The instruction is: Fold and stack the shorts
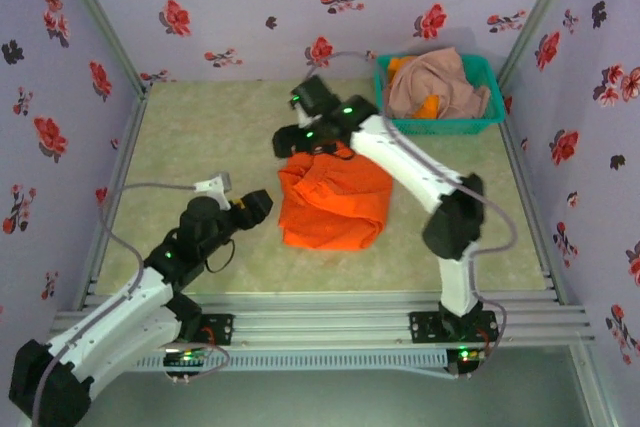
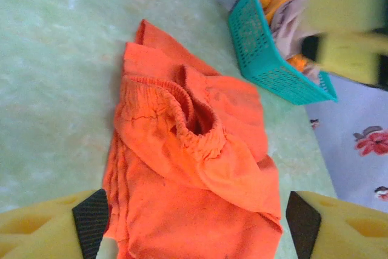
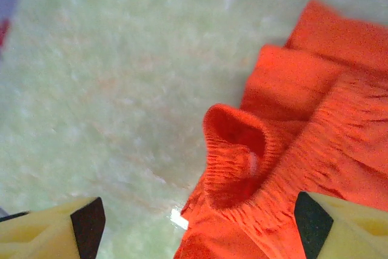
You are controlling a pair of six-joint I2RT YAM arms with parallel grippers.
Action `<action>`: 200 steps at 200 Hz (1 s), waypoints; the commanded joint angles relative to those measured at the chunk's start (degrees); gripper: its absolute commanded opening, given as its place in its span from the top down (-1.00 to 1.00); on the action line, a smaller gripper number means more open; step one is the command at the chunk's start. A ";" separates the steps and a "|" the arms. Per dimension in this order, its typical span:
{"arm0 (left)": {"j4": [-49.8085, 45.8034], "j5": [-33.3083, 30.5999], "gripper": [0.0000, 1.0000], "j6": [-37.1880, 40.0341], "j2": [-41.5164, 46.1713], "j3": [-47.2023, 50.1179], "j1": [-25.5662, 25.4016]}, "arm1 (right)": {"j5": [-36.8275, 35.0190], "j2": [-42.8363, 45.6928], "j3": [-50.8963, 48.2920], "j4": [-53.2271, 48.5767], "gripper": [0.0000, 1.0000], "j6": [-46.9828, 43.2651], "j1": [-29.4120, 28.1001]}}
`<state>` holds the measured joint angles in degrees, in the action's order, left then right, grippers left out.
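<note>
Bright orange shorts [image 1: 333, 202] lie crumpled in the middle of the table, the elastic waistband bunched into a raised loop [image 2: 197, 122] [image 3: 239, 150]. My right gripper [image 1: 300, 137] hovers open over the far left edge of the shorts, its pads spread wide with the waistband between and below them. To the left of the shorts my left gripper [image 1: 262, 204] is open and points at them, holding nothing. Dusty pink-beige shorts [image 1: 440, 82] and a bit of another orange pair [image 1: 428, 107] lie heaped in the basket.
A teal mesh basket [image 1: 480, 125] stands at the back right corner, also in the left wrist view [image 2: 267, 68]. Floral walls enclose the pale green table [image 1: 200, 137]. Open tabletop stretches left of the shorts. A cable loops by the left arm.
</note>
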<state>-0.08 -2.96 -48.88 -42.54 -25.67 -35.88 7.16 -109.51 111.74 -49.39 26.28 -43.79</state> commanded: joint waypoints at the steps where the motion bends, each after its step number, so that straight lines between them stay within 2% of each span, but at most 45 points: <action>1: -8.74 1.77 -0.62 2.73 -6.17 -9.17 1.51 | 0.68 6.01 -11.88 11.01 -0.67 6.20 1.12; 29: -13.71 7.64 -0.63 0.94 -18.89 -19.55 2.97 | -5.50 11.71 -24.34 15.59 -0.65 5.17 1.97; 74: -17.25 12.28 -0.67 -3.85 -37.60 -31.12 3.26 | -9.60 15.20 -30.50 15.70 -0.63 4.83 3.71; 100: -15.13 13.37 -0.54 -7.58 -43.77 -31.60 3.03 | -10.93 16.47 -31.81 14.79 -0.62 4.74 4.41; 141: -10.46 13.67 -0.34 -11.12 -48.35 -30.67 1.53 | -11.94 17.48 -33.84 15.27 -0.62 4.57 5.29; 156: -9.15 13.66 -0.17 -11.82 -49.43 -30.93 1.11 | -11.82 17.37 -34.11 15.16 -0.62 4.51 5.56; 169: -7.88 13.68 0.06 -12.36 -49.74 -30.76 1.07 | -11.98 17.40 -34.24 15.11 -0.62 4.35 5.65; 182: -7.48 13.67 0.35 -12.33 -49.82 -30.37 1.07 | -12.35 17.51 -34.57 15.02 -0.62 4.15 5.71; 200: -7.96 13.92 0.87 -12.50 -48.82 -28.84 1.07 | -12.93 17.71 -35.08 14.78 -0.61 3.79 5.82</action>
<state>-9.41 10.20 -60.38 -91.85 -56.14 -34.61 -3.53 -93.17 77.69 -34.52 30.48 -38.44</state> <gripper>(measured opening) 0.217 0.808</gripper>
